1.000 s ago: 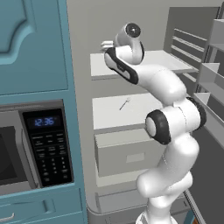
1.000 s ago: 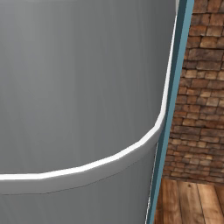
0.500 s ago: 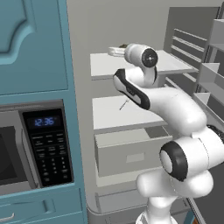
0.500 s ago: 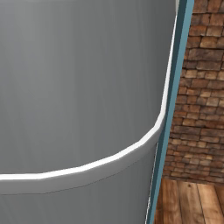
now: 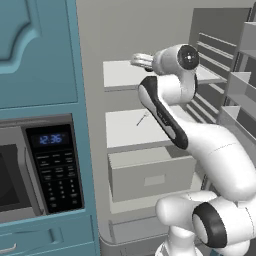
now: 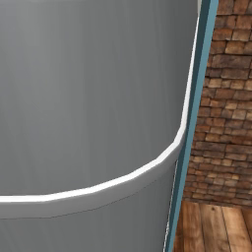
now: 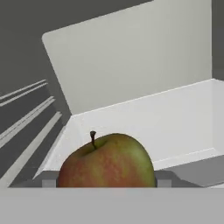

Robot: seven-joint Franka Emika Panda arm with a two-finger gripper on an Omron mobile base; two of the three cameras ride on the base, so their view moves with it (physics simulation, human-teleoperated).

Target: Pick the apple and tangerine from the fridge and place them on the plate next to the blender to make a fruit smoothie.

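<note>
With the apple [image 7: 106, 160] held off the shelf in our gripper [image 5: 141, 60], whose spread we cannot tell, we should keep hold of the fruit and go on backing out.

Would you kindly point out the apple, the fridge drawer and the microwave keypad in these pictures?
apple [image 7: 107, 162]: hand view, middle of its reddish-green skin.
fridge drawer [image 5: 150, 177]: left base view, its front face.
microwave keypad [image 5: 59, 181]: left base view, the button panel.
</note>
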